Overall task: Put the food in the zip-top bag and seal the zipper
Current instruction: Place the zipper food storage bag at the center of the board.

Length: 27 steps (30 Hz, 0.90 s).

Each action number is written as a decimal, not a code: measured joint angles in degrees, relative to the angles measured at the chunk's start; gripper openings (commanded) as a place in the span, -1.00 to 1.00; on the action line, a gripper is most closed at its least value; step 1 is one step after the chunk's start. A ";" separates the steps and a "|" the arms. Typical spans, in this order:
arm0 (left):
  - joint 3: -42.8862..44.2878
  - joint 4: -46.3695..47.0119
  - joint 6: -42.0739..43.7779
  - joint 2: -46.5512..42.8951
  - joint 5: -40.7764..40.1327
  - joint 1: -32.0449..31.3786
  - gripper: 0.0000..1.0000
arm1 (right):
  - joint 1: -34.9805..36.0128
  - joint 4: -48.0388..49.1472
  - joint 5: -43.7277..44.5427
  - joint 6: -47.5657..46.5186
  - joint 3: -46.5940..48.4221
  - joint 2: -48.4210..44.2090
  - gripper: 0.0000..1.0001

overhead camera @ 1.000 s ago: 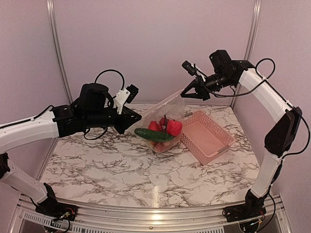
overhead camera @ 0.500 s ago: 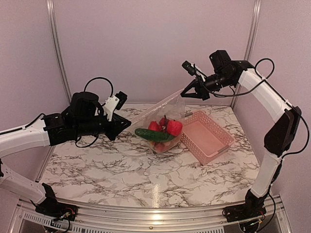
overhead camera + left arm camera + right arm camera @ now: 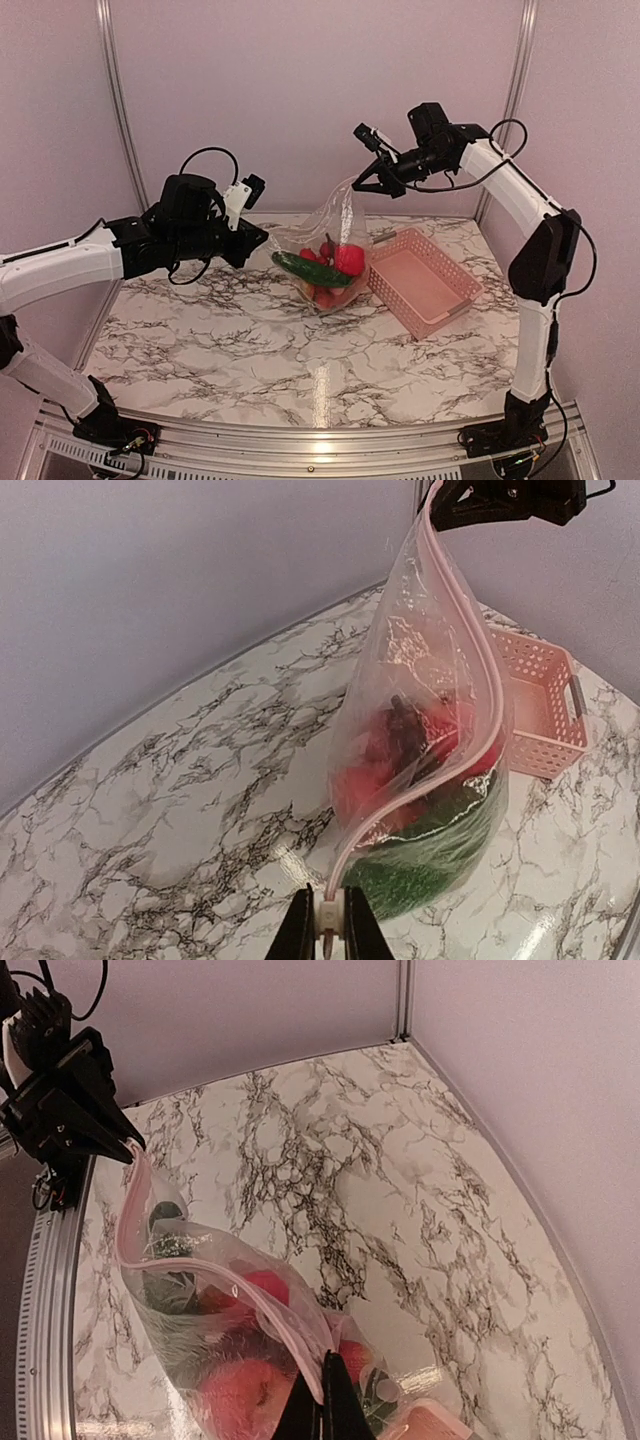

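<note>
The zip-top bag (image 3: 328,232) hangs in the middle of the top view, with the food down in its low end: a long green cucumber (image 3: 308,268) and red round fruits (image 3: 347,259); the zipper (image 3: 452,572) runs as a thin pink line from the top of the left wrist view down to its bottom edge; the left tool (image 3: 327,932) is pressed together on the low end of the zipper; the right tool (image 3: 322,1400) pinches the high end, at the upper right of the bag in the top view; the pink basket (image 3: 425,285) sits on the counter (image 3: 220,340) just right of the bag.
</note>
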 measured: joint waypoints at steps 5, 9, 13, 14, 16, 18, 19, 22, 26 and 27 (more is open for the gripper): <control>10.49 -1.03 4.24 5.66 -0.66 4.52 -1.00 | 0.63 7.80 -1.40 1.81 5.53 4.68 -1.00; 14.64 -2.25 7.23 5.44 -1.11 6.71 -1.00 | 0.24 17.27 -4.17 4.85 -1.31 1.73 -0.84; 12.87 -4.22 8.90 4.02 0.74 6.84 -0.95 | 0.11 25.22 -7.17 6.91 -13.84 -3.61 -0.71; 11.45 -4.70 8.94 3.67 1.75 6.84 -0.89 | 0.13 26.53 -7.89 7.10 -17.09 -4.94 -0.67; 7.93 -5.49 8.55 3.17 3.87 6.84 -0.63 | 0.13 27.47 -9.53 6.75 -21.68 -6.51 -0.55; 4.63 -6.64 7.37 2.60 5.97 6.84 -0.19 | 0.13 26.40 -10.97 5.35 -23.96 -6.84 -0.39; 3.34 -7.26 6.43 2.03 6.80 6.78 0.00 | 0.13 25.09 -11.41 4.39 -24.39 -6.84 -0.32; 0.00 -8.70 3.69 -2.01 7.93 6.56 0.65 | -0.09 20.15 -12.28 0.81 -26.25 -8.09 0.05; -1.99 -9.03 -0.33 -11.85 5.55 6.43 0.98 | -1.49 19.67 -11.15 0.79 -34.14 -16.41 0.97; -1.97 -8.81 -1.16 -14.16 4.11 6.43 0.98 | -2.25 20.41 -10.08 1.79 -36.13 -19.17 0.97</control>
